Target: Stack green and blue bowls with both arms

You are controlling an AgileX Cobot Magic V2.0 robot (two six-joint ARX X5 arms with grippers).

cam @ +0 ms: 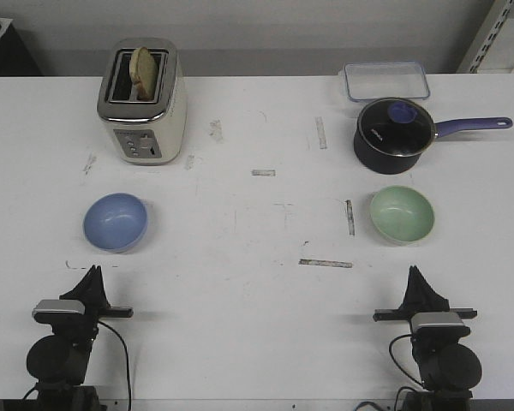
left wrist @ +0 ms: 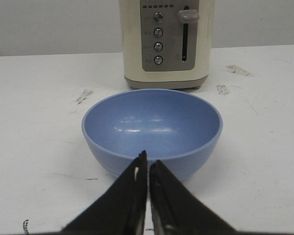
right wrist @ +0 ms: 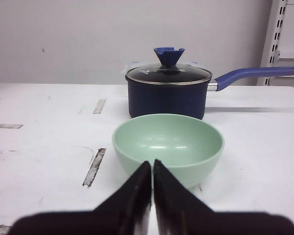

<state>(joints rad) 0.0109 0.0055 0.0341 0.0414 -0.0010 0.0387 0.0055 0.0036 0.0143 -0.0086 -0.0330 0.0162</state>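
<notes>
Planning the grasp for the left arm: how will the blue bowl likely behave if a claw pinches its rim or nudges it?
The blue bowl looks rigid and thin-walled, so probably light. Its smooth matte surface on the bare table suggests that a nudge would slide it rather than tip it. The rounded underside may let it rock if it is pinched at one side of the rim.

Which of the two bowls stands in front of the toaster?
The blue bowl, on the robot's left. The green bowl stands in front of the saucepan instead.

- Cream toaster [cam: 142, 101] holding a bread slice [cam: 144, 68], upper left
- Navy lidded saucepan [cam: 394, 135], upper right
- Clear container [cam: 386, 81] just behind it
- White desk [cam: 257, 282]
</notes>
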